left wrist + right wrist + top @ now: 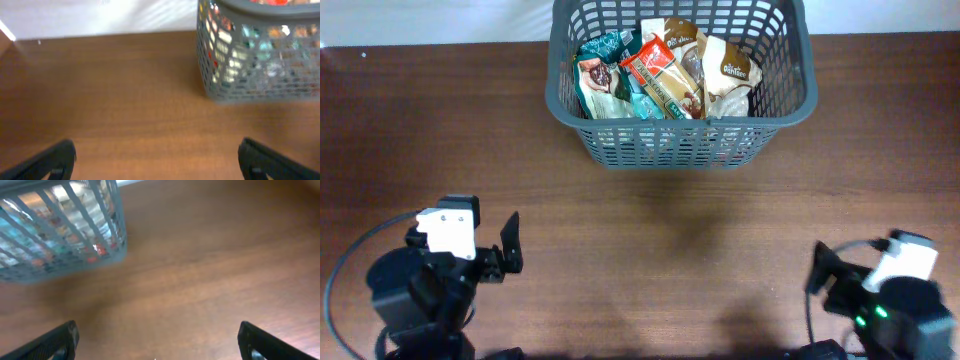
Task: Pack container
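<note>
Splayed left gripper (pixel 156 147), splayed right gripper (pixel 157 327), container (pixel 680 142) at far table (pixel 650 230) edge

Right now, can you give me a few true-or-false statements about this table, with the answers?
1. The basket holds food packets. True.
2. The left hand grips a packet. False: it is open and empty.
3. The basket lies on its side. False: it stands upright.
4. The right hand is open and apart from the basket. True.
</note>
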You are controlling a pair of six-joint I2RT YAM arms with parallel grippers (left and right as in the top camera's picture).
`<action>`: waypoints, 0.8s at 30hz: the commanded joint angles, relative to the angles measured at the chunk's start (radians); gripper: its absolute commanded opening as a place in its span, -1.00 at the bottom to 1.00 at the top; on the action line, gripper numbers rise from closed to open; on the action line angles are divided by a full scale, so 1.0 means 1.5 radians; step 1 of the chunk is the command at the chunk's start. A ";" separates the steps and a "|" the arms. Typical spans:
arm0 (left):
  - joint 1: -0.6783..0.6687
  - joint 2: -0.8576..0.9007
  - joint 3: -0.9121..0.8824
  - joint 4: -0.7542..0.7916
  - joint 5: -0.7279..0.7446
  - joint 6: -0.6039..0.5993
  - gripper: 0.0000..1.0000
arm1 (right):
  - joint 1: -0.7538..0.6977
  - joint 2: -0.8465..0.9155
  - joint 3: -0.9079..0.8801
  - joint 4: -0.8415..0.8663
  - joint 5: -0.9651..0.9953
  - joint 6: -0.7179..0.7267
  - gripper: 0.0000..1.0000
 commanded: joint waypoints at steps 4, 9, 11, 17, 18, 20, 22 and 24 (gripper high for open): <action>-0.003 -0.003 -0.103 0.121 -0.002 -0.093 0.98 | 0.004 -0.003 -0.143 0.151 -0.026 0.052 0.98; -0.003 0.019 -0.174 0.223 -0.003 -0.093 0.99 | 0.004 -0.003 -0.235 0.249 -0.027 0.045 0.98; -0.003 0.035 -0.198 0.266 -0.002 -0.093 0.99 | 0.004 0.001 -0.277 0.304 -0.043 0.037 0.98; -0.003 0.137 -0.224 0.329 -0.002 -0.093 0.98 | 0.004 0.047 -0.349 0.386 -0.071 0.036 0.98; -0.003 0.151 -0.224 0.335 -0.002 -0.093 0.99 | 0.004 0.055 -0.349 0.407 -0.063 0.025 0.98; -0.003 0.181 -0.224 0.357 -0.002 -0.093 0.98 | 0.004 0.067 -0.349 0.443 -0.058 -0.023 0.98; -0.003 0.207 -0.224 0.381 -0.002 -0.093 0.99 | 0.004 0.081 -0.349 0.473 -0.058 -0.089 0.98; -0.003 0.226 -0.224 0.397 0.001 -0.093 0.99 | 0.004 0.092 -0.349 0.485 -0.058 -0.122 0.98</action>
